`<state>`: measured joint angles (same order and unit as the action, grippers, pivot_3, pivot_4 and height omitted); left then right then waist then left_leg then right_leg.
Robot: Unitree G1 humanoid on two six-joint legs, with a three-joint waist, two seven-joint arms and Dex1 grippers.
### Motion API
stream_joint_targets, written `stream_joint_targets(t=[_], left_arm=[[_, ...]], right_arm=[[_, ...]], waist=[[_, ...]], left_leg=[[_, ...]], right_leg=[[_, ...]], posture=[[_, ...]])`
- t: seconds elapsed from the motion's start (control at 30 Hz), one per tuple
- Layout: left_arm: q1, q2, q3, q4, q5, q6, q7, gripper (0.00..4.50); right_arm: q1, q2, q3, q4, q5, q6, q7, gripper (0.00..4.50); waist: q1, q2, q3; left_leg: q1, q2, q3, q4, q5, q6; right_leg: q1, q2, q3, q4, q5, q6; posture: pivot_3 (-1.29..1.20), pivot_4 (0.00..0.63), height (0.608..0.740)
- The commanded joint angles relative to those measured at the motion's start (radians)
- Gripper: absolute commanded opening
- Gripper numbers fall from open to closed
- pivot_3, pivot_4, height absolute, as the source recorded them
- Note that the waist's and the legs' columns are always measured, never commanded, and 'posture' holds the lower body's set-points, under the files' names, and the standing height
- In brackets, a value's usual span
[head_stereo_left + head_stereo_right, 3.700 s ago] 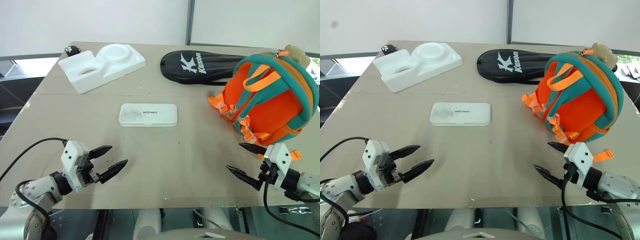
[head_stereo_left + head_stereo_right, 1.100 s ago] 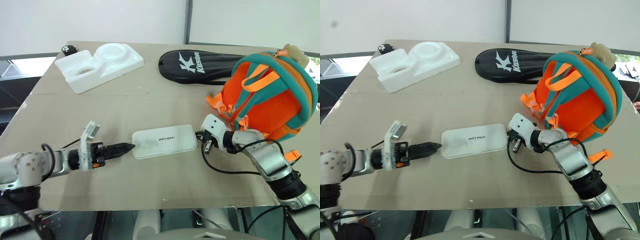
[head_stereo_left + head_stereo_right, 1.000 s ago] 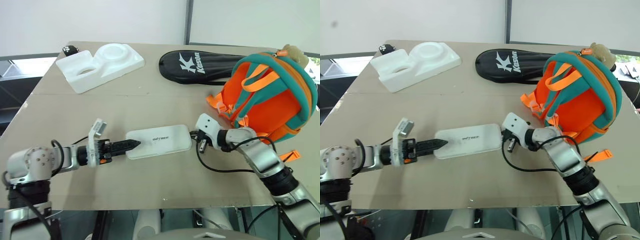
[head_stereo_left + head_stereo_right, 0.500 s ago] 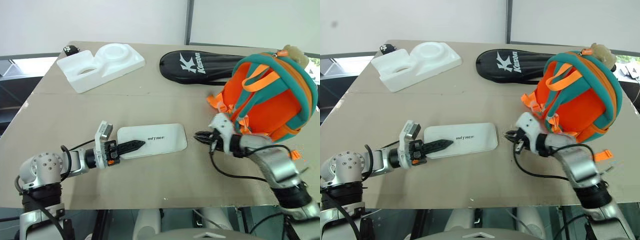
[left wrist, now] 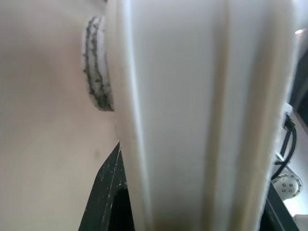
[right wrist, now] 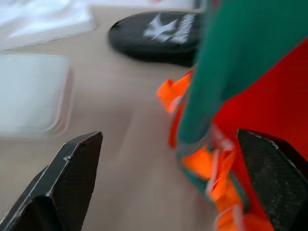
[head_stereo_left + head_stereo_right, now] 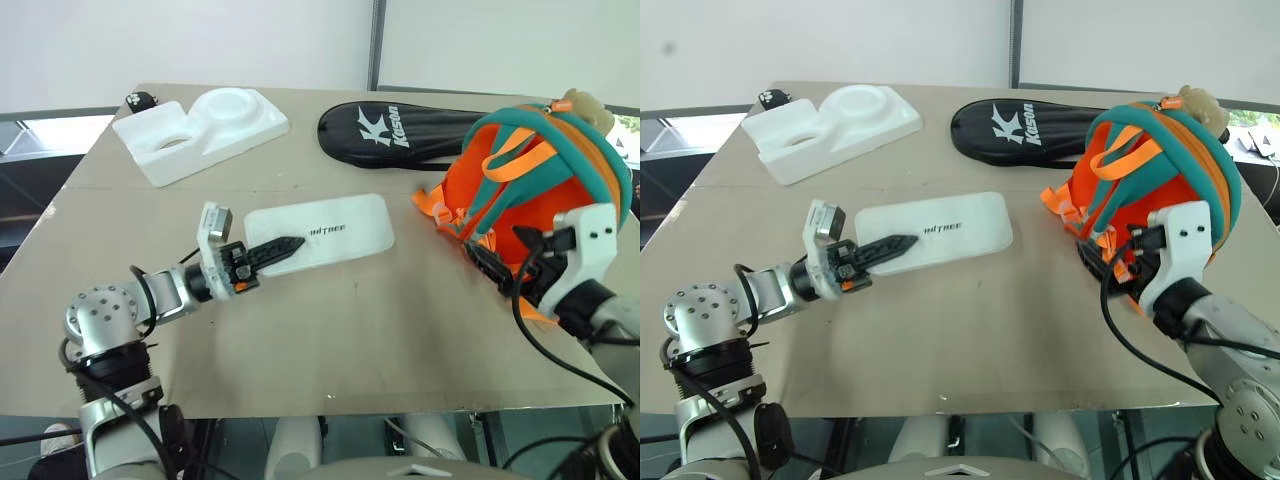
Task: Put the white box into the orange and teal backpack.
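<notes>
white box, clamped in left tool, faces the backpack beside spread right tool.

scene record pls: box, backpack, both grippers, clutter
box: white box, lifted off the table, gripped at its left end
left gripper: shut on the box
right gripper: open, holding nothing, right in front of the backpack
backpack: upright at table's right
clutter: black racket cover, styrofoam tray at the far side
</notes>
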<state>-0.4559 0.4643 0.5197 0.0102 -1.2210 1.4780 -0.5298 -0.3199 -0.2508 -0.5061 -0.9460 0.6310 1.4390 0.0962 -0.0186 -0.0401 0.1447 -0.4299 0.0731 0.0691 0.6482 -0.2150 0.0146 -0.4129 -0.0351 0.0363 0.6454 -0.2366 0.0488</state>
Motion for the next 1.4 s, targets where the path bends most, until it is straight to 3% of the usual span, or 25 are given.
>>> stream_joint_targets(t=[0.03, 0.1, 0.2, 0.43, 0.47, 0.57, 0.73, 0.97, 1.1, 1.2, 1.4], left_arm=[[-0.038, -0.014, 0.017, -0.054, -0.060, -0.048, 0.037, 1.06], [-0.052, -0.020, 0.019, -0.068, -0.068, -0.075, 0.067, 1.06], [-0.066, -0.035, 0.031, -0.084, -0.102, -0.111, 0.117, 1.06], [-0.035, -0.111, 0.054, -0.171, -0.225, -0.248, 0.293, 1.06], [-0.025, -0.114, 0.055, -0.180, -0.242, -0.266, 0.312, 1.06], [0.001, -0.114, 0.058, -0.200, -0.264, -0.333, 0.348, 1.06], [-0.018, -0.107, 0.054, -0.170, -0.174, -0.490, 0.358, 1.06], [-0.002, -0.064, 0.057, -0.189, -0.139, -0.607, 0.306, 1.06], [0.091, 0.054, 0.100, -0.257, -0.137, -0.614, 0.215, 1.06], [0.186, 0.213, 0.178, -0.279, -0.152, -0.586, 0.062, 1.06], [0.309, 0.541, 0.351, -0.223, -0.258, -0.430, -0.287, 1.06]], right_arm=[[-0.128, 0.036, 0.078, 0.193, -0.130, -0.151, -0.116, 4.39], [-0.184, 0.047, 0.107, 0.303, -0.172, -0.229, -0.128, 4.39], [-0.190, 0.006, 0.183, 0.403, -0.240, -0.376, -0.096, 3.56], [-0.227, -0.068, 0.270, 0.573, -0.284, -0.639, 0.048, 0.15], [-0.239, -0.079, 0.279, 0.588, -0.277, -0.668, 0.084, 0.04], [-0.293, -0.110, 0.303, 0.628, -0.226, -0.762, 0.237, 0.04], [-0.424, -0.099, 0.309, 0.682, -0.080, -0.900, 0.493, 0.00], [-0.482, -0.151, 0.353, 0.666, 0.144, -0.822, 0.769, 0.00], [-0.393, -0.239, 0.481, 0.648, 0.079, -0.842, 0.900, 0.00], [-0.319, -0.314, 0.589, 0.661, -0.026, -0.918, 0.991, 0.00], [-0.296, -0.341, 0.606, 0.689, -0.036, -0.926, 1.034, 0.00]], waist=[[0.000, 0.000, 0.000], [0.001, 0.000, 0.000], [0.009, 0.000, 0.000], [0.003, 0.001, 0.001], [0.001, 0.001, 0.001], [-0.002, 0.002, 0.001], [0.001, 0.002, 0.002], [0.007, 0.003, 0.003], [0.006, 0.003, 0.003], [0.005, 0.002, 0.004], [0.006, 0.003, 0.007]], left_leg=[[0.000, 0.000, 0.000, 0.000, 0.000, 0.000], [-0.001, 0.000, 0.001, -0.001, 0.000, 0.000], [-0.003, -0.001, 0.001, -0.002, 0.000, 0.000], [-0.002, -0.001, 0.002, -0.003, 0.000, 0.000], [-0.002, -0.001, 0.002, -0.003, 0.000, 0.000], [-0.001, 0.000, 0.002, -0.003, 0.000, 0.000], [-0.001, 0.000, 0.002, -0.003, 0.000, 0.000], [-0.003, 0.000, 0.002, -0.006, 0.000, 0.000], [-0.003, 0.000, 0.002, -0.008, 0.000, 0.000], [-0.002, 0.000, 0.003, -0.008, 0.000, 0.000], [-0.001, 0.001, 0.004, -0.007, 0.000, 0.000]], right_leg=[[0.000, 0.000, 0.000, 0.000, 0.000, 0.000], [-0.001, 0.000, 0.001, -0.001, 0.002, 0.003], [-0.001, 0.000, 0.001, -0.001, 0.002, 0.004], [-0.001, 0.000, 0.002, -0.003, 0.002, 0.005], [-0.001, 0.000, 0.002, -0.002, 0.002, 0.005], [-0.001, 0.002, 0.003, -0.002, 0.002, 0.005], [-0.001, 0.002, 0.004, -0.002, 0.002, 0.005], [-0.002, 0.002, 0.003, -0.005, 0.002, 0.005], [-0.002, 0.001, 0.002, -0.006, 0.002, 0.005], [-0.003, 0.001, 0.002, -0.006, 0.001, 0.004], [-0.005, 0.000, 0.002, -0.004, -0.001, 0.000]], posture=[[0.00, 0.150, 0.740], [0.00, 0.150, 0.740], [0.00, 0.150, 0.740], [0.00, 0.150, 0.740], [0.00, 0.150, 0.740], [0.00, 0.150, 0.740], [0.00, 0.150, 0.740], [0.00, 0.150, 0.740], [0.00, 0.150, 0.740], [0.00, 0.150, 0.740], [0.00, 0.150, 0.740]])
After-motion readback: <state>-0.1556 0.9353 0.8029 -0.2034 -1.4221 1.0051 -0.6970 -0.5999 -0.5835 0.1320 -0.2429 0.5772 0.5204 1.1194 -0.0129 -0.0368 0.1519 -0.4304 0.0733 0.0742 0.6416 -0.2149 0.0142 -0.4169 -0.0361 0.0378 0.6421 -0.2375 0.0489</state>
